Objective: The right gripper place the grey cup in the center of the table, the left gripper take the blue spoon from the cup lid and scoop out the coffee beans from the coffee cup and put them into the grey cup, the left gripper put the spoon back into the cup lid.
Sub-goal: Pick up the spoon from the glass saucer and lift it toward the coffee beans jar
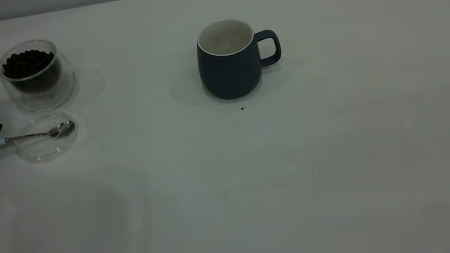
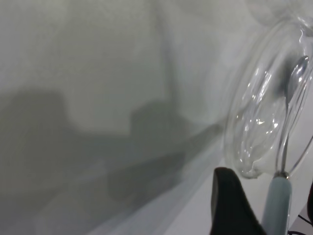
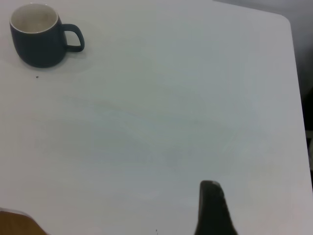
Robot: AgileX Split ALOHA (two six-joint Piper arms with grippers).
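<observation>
A: Where's the mug?

B: The dark blue-grey round mug [image 1: 230, 65] w/ white inside stands upright near the middle of the big plain white desk [image 1: 302, 168]. Loop handle points to the right side. Lots of bare desk all round it, esp. to the right & front. One tiny dark speck [image 1: 242, 108] just in front.

A: And the rest?

B: All at the left edge. The small clear double-walled glass cup [image 1: 35, 74] is round and smooth, full of dark brown beans [image 1: 28, 63]. Just in front of it lies the flat round clear lid [image 1: 46, 135]. The little spoon w/ shiny metal bowl & pale blue handle [image 1: 13, 139] lies across it, bowl in the lid, handle sticking out past the rim to the left.

A: The hands?

B: Left black hand [image 2: 274, 205] is right at the desk's left edge, fingers apart, one each side of the blue handle. Can't tell if they touch it. Right hand [image 3: 211, 210] is over bare desk, well apart from the mug; only one dark finger shows, but the hand is part open.
</observation>
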